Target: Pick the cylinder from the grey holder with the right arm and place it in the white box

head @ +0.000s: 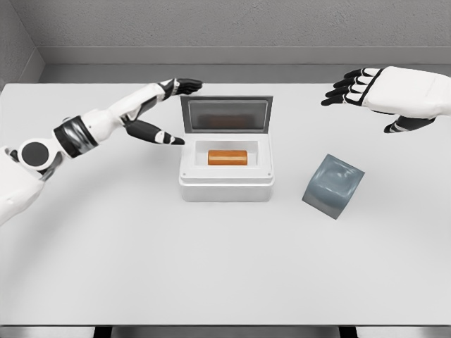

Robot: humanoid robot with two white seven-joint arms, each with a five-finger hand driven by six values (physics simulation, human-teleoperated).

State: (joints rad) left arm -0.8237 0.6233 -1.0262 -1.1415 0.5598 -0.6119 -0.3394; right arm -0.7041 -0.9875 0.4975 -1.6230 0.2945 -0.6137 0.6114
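A pale worktop (pixel 225 282) was seen filling most of the head view, with grey walls behind its far edge. Toward the far half of the worktop, about midway between its side edges, a white box (pixel 225 186) was set with its lid (pixel 225 114) raised upright at the back; a blurred orange reflection was caught in the lid's dark inner face. The left arm (pixel 84 134) was stretched in from the near left side, and the left hand (pixel 163 109) was held open just beside the lid's left edge, fingers extended, thumb pointed toward the box, nothing grasped. The right hand (pixel 377 91) was held above the far right part of the worktop, well apart from everything, fingers loosely spread and empty. A grey holder (pixel 332 186) was seen tilted just right of the box, with nothing visible in it. The orange cylinder (pixel 227 157) was found lying on its side inside the box. No writing or label could be read anywhere.
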